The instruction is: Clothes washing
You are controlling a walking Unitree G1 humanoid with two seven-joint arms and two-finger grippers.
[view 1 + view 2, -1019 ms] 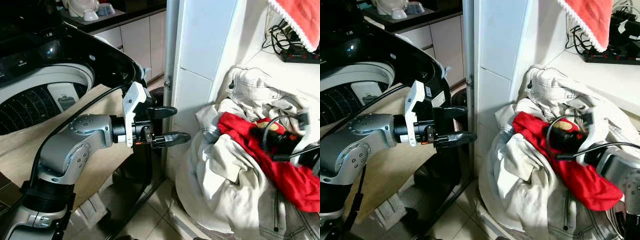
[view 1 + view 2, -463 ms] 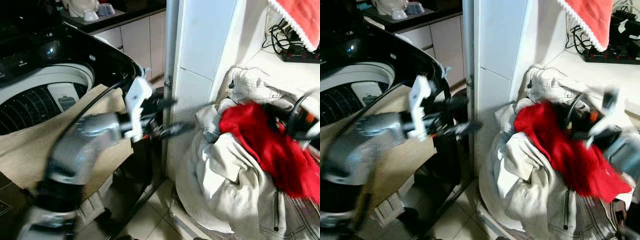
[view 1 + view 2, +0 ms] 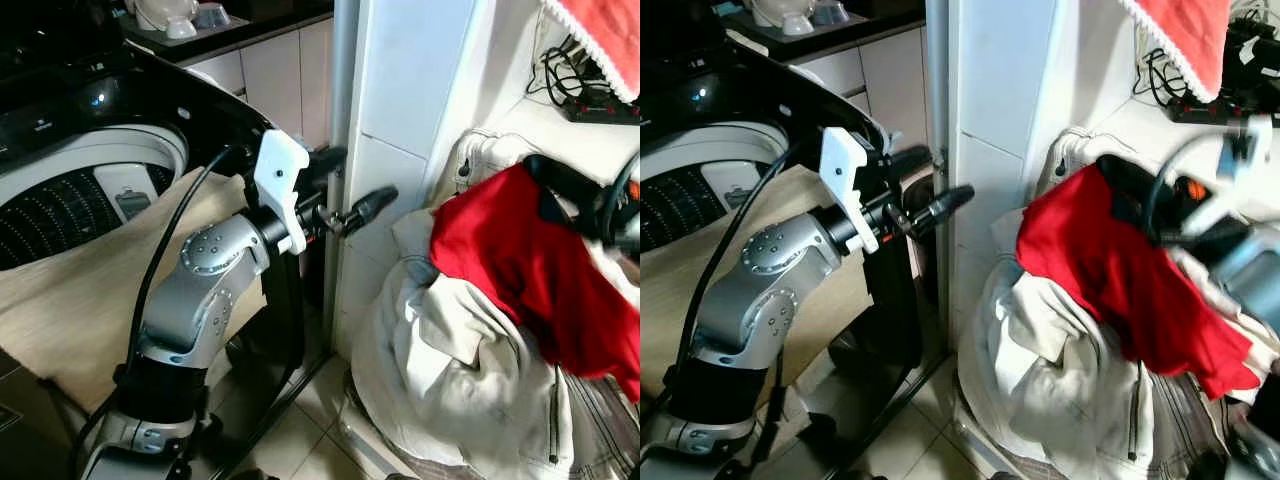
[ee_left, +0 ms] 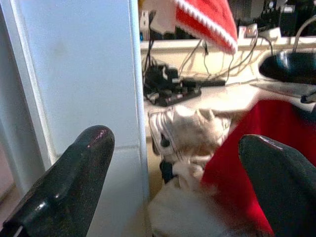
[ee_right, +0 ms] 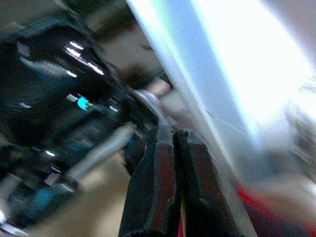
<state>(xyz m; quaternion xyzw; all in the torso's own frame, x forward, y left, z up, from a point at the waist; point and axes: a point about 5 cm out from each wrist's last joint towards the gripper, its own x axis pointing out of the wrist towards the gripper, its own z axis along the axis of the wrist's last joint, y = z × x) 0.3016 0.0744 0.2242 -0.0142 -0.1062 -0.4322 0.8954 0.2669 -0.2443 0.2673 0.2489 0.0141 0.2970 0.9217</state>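
Red garment [image 3: 530, 265] hangs raised above the pile of pale clothes [image 3: 450, 370] at the foot of the white wall [image 3: 410, 110], on my right side. My right hand [image 5: 170, 148] is clenched on it: in the right wrist view the two black fingers [image 5: 155, 182] press together with red cloth showing beneath them. The view is blurred, so I cannot tell how much fabric is caught. My left hand [image 3: 350, 195] is released and carries nothing; I see it held out level beside the wall corner, fingers spread and pointing toward the garment, apart from it. The washing machine [image 3: 90, 160] stands open on my left, with a beige cloth [image 3: 70, 290] draped over its front edge. A power strip with cables [image 3: 590, 100] lies on the bench above the pile.
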